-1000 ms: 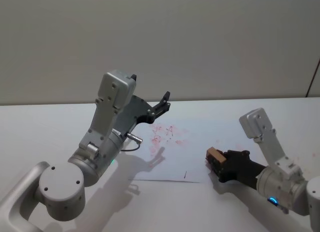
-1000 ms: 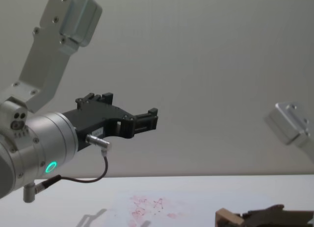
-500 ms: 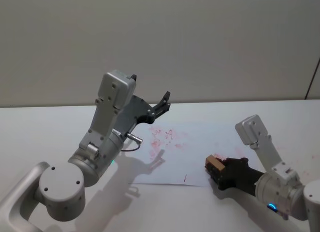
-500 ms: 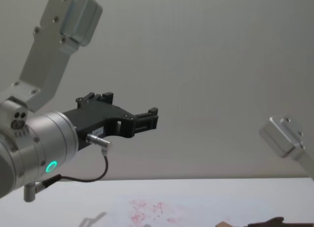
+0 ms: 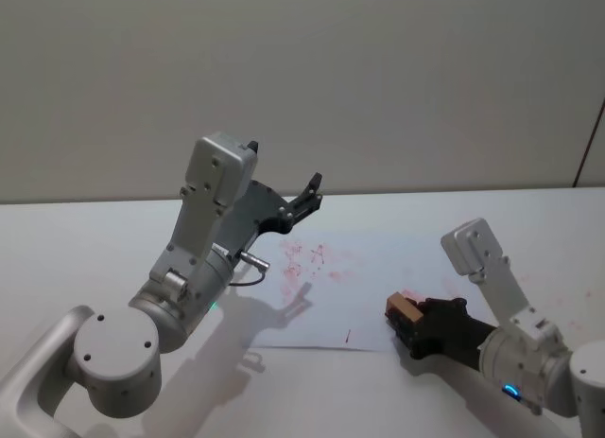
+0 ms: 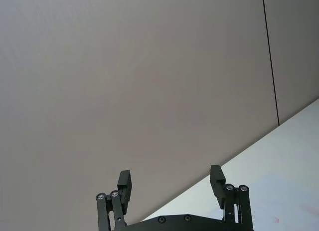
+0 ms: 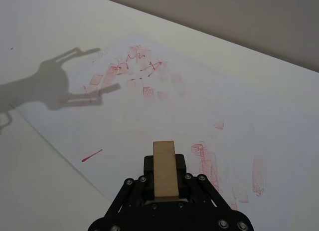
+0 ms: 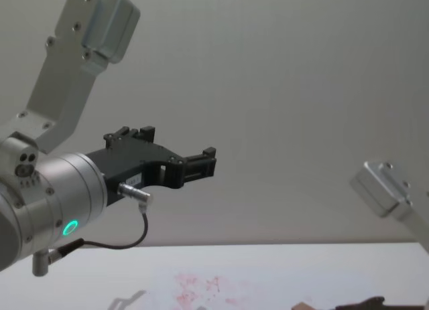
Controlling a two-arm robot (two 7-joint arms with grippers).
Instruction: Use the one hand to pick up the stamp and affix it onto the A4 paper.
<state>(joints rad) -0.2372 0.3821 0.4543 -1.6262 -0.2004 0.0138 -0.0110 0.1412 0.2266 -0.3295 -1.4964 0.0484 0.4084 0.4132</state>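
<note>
As the stamp is pinched between the jaws of the right gripper and juts ahead of them over the near edge of the A4 paper, it is best brought down squarely and pressed flat on a bare patch. Red impressions are scattered ahead of and beside the jaws; the left gripper, jaws spread and empty, is held high, well apart, so nothing is judged to block the press.
</note>
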